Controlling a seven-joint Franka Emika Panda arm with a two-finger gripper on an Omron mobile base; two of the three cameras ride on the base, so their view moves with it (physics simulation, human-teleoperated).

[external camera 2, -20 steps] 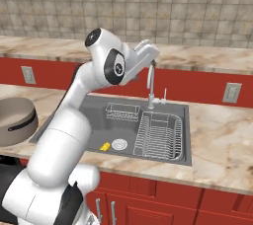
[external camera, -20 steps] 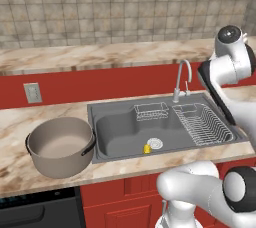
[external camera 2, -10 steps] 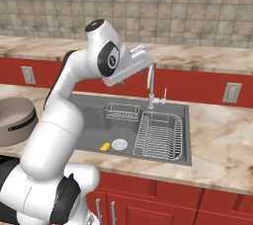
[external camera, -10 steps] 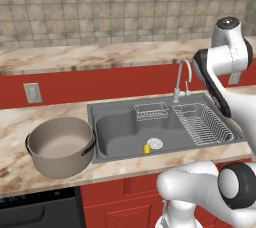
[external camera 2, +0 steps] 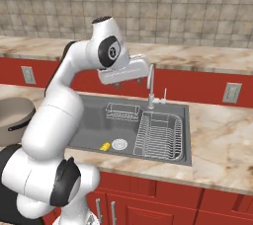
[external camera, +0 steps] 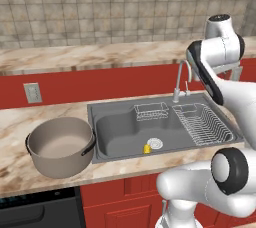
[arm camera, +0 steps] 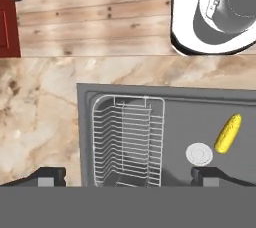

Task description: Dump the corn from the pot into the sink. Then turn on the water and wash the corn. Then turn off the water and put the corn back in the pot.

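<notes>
Though beside drain, corn unobstructed.

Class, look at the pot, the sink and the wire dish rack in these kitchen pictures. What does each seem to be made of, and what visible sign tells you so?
The pot: probably matte coated metal or ceramic; flat taupe-grey wall, paler inside, no glare.
The sink: dark grey with a dull, even sheen, perhaps composite or brushed metal; the look leaves it open.
The wire dish rack: likely steel wire; thin pale bars with gaps.
</notes>
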